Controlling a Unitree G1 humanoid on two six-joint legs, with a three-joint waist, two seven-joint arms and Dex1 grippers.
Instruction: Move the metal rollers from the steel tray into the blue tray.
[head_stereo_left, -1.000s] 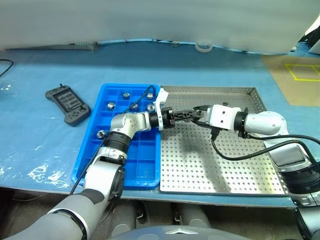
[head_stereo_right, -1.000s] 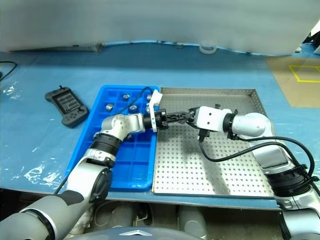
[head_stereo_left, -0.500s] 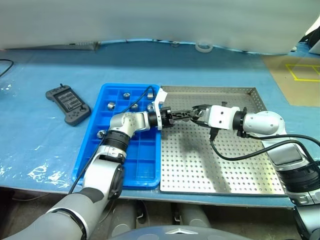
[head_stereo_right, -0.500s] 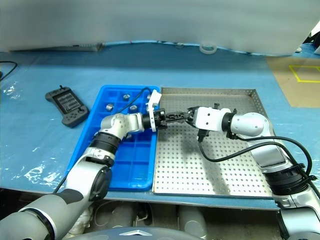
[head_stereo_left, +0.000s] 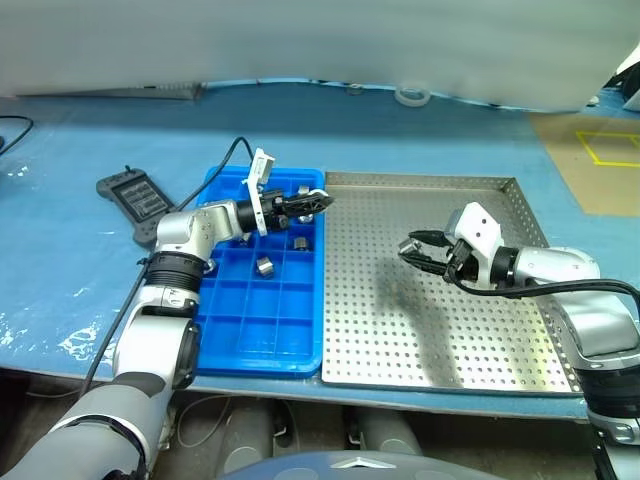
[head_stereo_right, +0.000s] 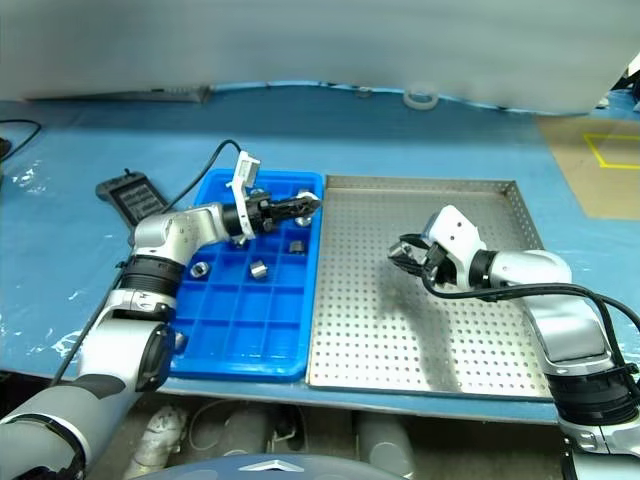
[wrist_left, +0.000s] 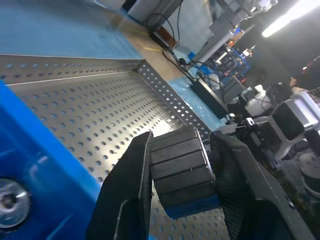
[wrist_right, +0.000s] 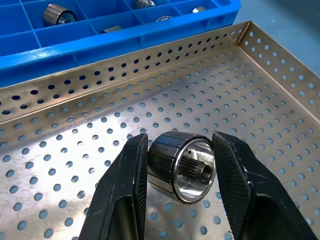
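Note:
My left gripper (head_stereo_left: 312, 202) is shut on a metal roller (wrist_left: 182, 170) and holds it level over the back right corner of the blue tray (head_stereo_left: 250, 322). Several more rollers lie in the tray's compartments, one of them (head_stereo_left: 265, 265) near the middle. Over the middle of the steel tray (head_stereo_left: 450, 330), my right gripper (head_stereo_left: 412, 250) is shut on another roller (wrist_right: 182, 167), a little above the perforated floor. The steel tray's floor itself is bare.
The two trays sit side by side on a blue sheet. A black handset (head_stereo_left: 135, 195) lies left of the blue tray. A tape roll (head_stereo_left: 407, 96) rests at the back. A brown mat with yellow lines (head_stereo_left: 600, 150) lies at the far right.
The grippers were tip to tip over the steel tray's back left. My left gripper swung left over the blue tray with a roller. My right gripper drew back to the right and rolled.

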